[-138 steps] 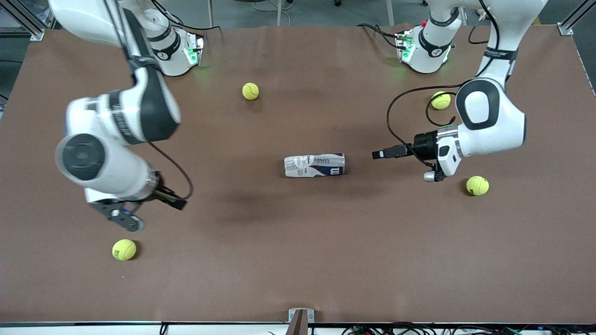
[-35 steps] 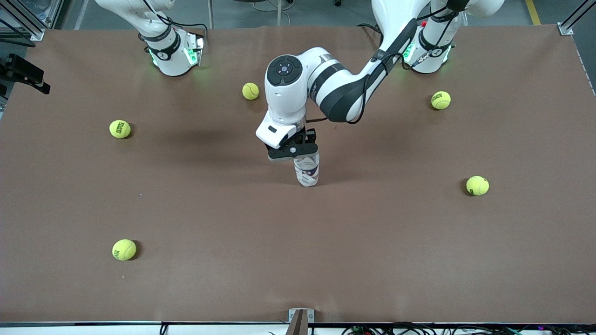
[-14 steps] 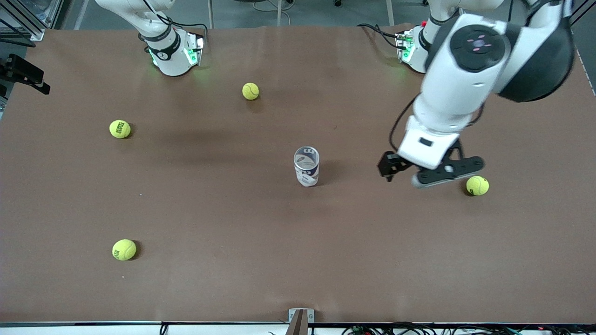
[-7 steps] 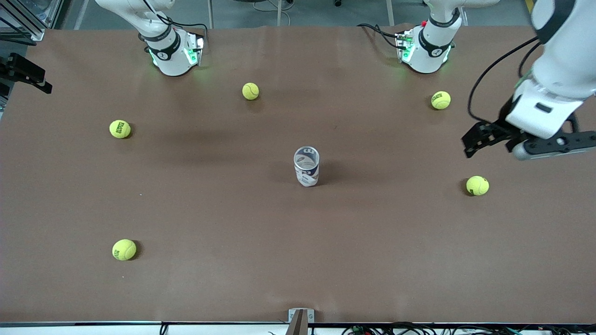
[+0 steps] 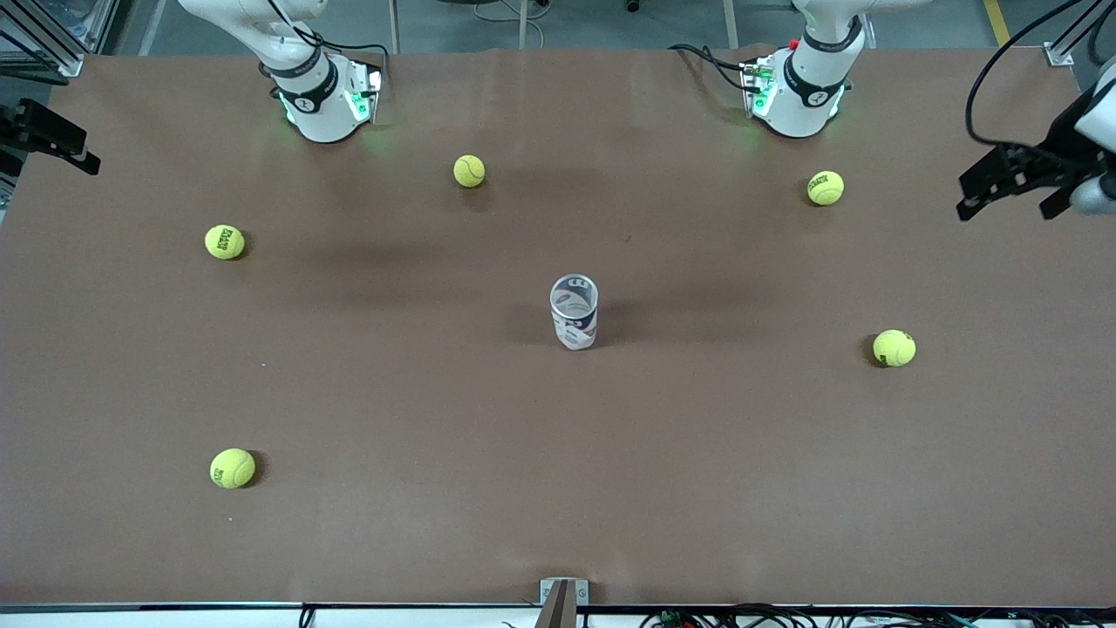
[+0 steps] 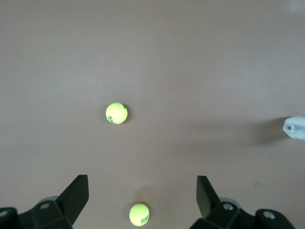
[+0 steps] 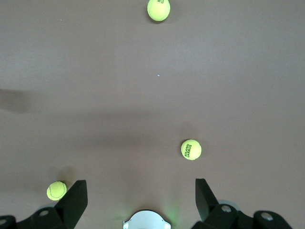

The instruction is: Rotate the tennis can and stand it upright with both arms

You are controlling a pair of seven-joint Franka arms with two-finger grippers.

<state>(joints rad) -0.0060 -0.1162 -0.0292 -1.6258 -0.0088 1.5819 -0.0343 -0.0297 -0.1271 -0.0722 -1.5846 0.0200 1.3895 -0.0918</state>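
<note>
The tennis can stands upright on the middle of the brown table, open mouth up, with nothing touching it. Its white edge also shows in the left wrist view. My left gripper is up in the air over the left arm's end of the table, well away from the can. In its wrist view the left gripper is open and empty. My right gripper waits high over the right arm's end of the table. In its wrist view the right gripper is open and empty.
Several yellow-green tennis balls lie scattered on the table: one near the right arm's base, one near the left arm's base, one toward the left arm's end, two toward the right arm's end.
The can lay on its side at first and now stands upright. My left gripper let go of it and has swung away to the left arm's end of the table.
</note>
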